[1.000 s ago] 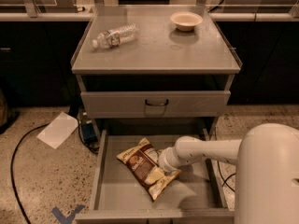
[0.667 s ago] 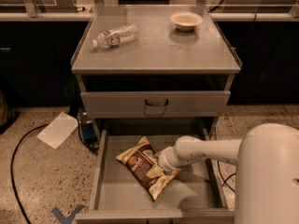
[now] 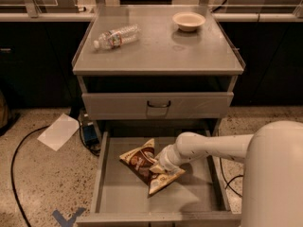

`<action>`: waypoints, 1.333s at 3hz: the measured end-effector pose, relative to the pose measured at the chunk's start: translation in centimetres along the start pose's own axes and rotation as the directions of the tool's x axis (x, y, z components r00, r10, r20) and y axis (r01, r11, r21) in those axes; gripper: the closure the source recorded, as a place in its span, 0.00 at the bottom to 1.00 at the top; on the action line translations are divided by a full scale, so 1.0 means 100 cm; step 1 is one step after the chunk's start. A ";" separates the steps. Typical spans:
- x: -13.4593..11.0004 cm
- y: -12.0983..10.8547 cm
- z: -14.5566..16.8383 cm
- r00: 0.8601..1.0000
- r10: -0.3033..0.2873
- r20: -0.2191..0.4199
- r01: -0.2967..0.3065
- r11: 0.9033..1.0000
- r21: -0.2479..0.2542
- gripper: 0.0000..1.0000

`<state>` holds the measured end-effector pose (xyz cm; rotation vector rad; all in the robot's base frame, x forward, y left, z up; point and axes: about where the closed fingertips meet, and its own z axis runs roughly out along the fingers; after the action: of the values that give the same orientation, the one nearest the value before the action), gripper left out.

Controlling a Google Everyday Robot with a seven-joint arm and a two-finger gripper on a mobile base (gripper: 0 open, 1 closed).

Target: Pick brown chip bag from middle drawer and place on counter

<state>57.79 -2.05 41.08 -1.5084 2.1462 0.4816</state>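
Observation:
The brown chip bag (image 3: 142, 163) lies in the open middle drawer (image 3: 189, 197), slightly left of its centre, with one cream end raised toward the back. My gripper (image 3: 160, 167) reaches in from the right on a white arm and presses onto the bag's right half. The bag hides the gripper's tip. The counter (image 3: 161, 51) is the grey top of the cabinet above.
A water bottle (image 3: 116, 36) lies on the counter's back left and a small cream bowl (image 3: 189, 21) stands at its back right. The upper drawer (image 3: 157, 105) with a dark handle is closed. A sheet of paper (image 3: 58, 131) and a black cable (image 3: 19, 150) lie on the floor to the left.

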 end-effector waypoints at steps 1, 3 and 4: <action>-0.041 0.017 -0.049 0.999 -0.008 -0.038 0.008 1.000 -0.015 1.00; -0.154 0.046 -0.175 0.992 -0.121 -0.036 0.121 0.993 0.010 1.00; -0.154 0.046 -0.175 0.992 -0.121 -0.036 0.121 0.993 0.010 1.00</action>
<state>54.81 2.15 64.32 -1.6402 2.0651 0.4012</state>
